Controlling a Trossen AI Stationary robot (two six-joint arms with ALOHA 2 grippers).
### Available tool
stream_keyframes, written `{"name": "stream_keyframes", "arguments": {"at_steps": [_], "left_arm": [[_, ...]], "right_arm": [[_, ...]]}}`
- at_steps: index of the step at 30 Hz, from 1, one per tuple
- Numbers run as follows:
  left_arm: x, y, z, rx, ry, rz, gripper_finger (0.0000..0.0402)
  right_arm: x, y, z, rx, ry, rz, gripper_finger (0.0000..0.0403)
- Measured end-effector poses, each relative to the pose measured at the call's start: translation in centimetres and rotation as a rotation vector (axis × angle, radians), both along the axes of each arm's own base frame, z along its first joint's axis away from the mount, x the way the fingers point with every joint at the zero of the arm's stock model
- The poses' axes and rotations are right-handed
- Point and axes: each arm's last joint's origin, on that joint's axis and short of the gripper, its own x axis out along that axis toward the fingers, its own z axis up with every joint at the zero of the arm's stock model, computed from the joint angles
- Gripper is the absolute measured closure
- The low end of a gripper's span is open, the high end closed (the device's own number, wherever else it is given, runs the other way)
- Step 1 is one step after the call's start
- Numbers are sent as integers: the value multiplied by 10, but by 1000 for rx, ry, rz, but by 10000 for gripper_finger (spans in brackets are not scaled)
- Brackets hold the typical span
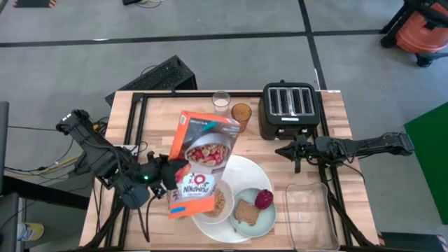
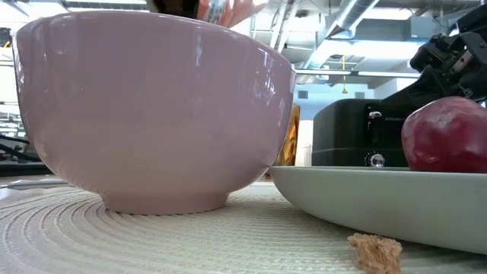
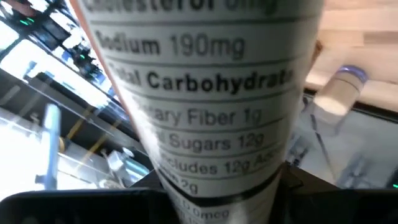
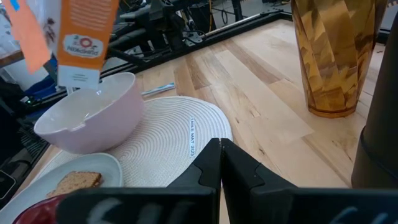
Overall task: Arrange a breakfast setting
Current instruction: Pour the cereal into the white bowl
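Cereal box (image 1: 201, 162): gripped by left gripper (image 1: 166, 176), tilted, long axis slanting over white bowl (image 1: 218, 203) near table's front edge. Right gripper (image 1: 297, 150): fingers closed, empty, beside toaster (image 1: 290, 108).

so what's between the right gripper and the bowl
In the right wrist view, only bare woven white mat lies between the shut right gripper and the bowl; the cereal box hangs above the bowl.

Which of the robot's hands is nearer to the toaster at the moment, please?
The right. The right hand hangs shut just in front of the toaster, while the left hand grips the cereal box beyond it.
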Motion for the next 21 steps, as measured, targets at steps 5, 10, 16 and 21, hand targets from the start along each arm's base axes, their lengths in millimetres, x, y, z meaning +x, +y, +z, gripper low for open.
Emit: {"name": "stream_keyframes", "arguments": {"at_steps": [5, 10, 16, 21], "left_arm": [[0, 1, 0, -39, -35, 38, 299], [-3, 3, -2, -134, -74, 91, 299], [-9, 8, -8, -217, -86, 164, 299], [-11, 9, -10, -369, -122, 219, 299]], "right_arm": [[0, 0, 0, 0, 0, 0, 372], [0, 0, 0, 0, 0, -1, 372], [0, 0, 0, 0, 0, 0, 372], [0, 0, 0, 0, 0, -1, 372]]}}
